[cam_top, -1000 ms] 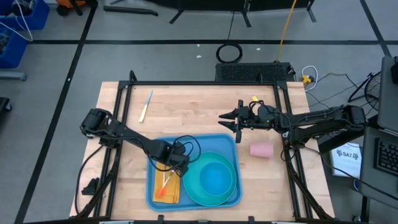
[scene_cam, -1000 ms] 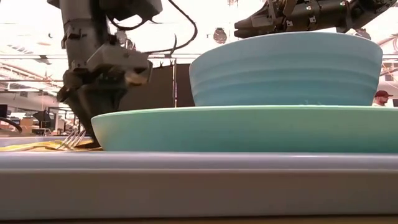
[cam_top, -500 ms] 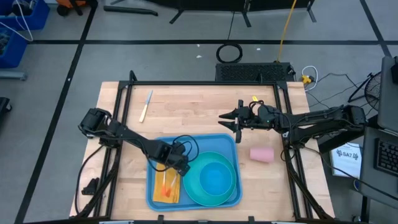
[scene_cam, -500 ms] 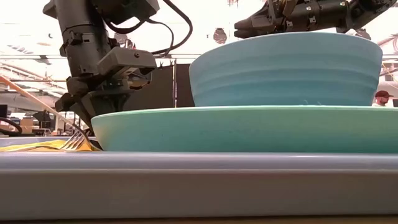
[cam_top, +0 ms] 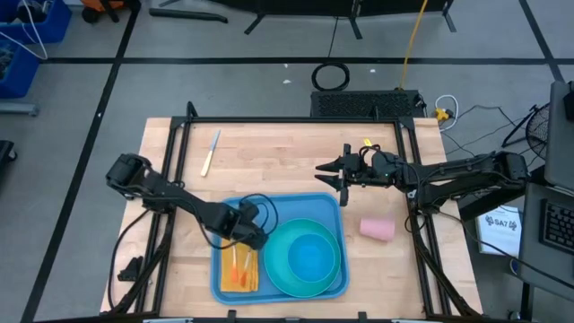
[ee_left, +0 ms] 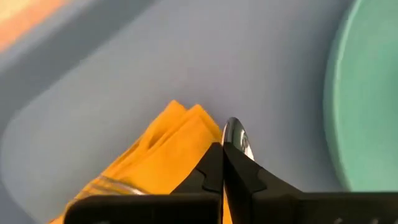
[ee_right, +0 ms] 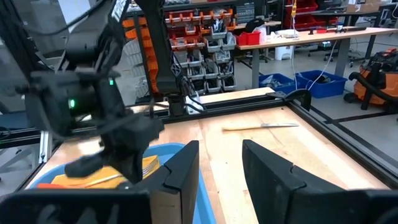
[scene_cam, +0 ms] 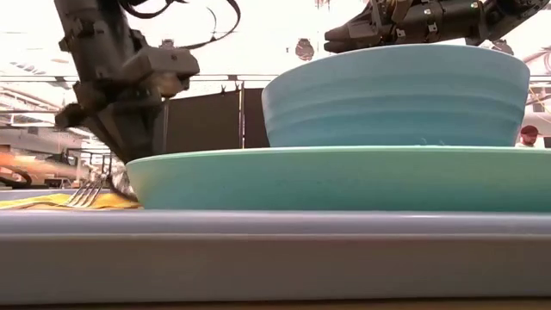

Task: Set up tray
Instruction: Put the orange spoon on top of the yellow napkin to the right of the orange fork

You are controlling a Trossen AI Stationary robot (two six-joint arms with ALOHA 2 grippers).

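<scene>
The tray (cam_top: 279, 204) lies flat at the counter's (cam_top: 287, 148) near edge, about midway along it; a teal plate (cam_top: 296, 274) fills its right half, with a teal bowl (cam_top: 312, 257) standing on it; a folded yellow napkin (cam_top: 239, 269) lies along the tray's left side, and in the low view a fork (scene_cam: 89, 193) rests on it with its tines towards the far edge. The left pincer (cam_top: 250, 235) hangs over the far left part of the tray, above the napkin's far end; in the left wrist view its fingers (ee_left: 214, 169) are pressed together with a spoon's shiny head showing just past their tips; whether they clamp it I cannot tell. The right pincer (cam_top: 328, 174) hovers above the counter just beyond the tray's far right corner, fingers (ee_right: 182, 167) narrowly parted, holding nothing. A pink cup (cam_top: 377, 229) lies on its side on the counter right of the tray; a knife (cam_top: 210, 152) lies near the counter's far left corner.
</scene>
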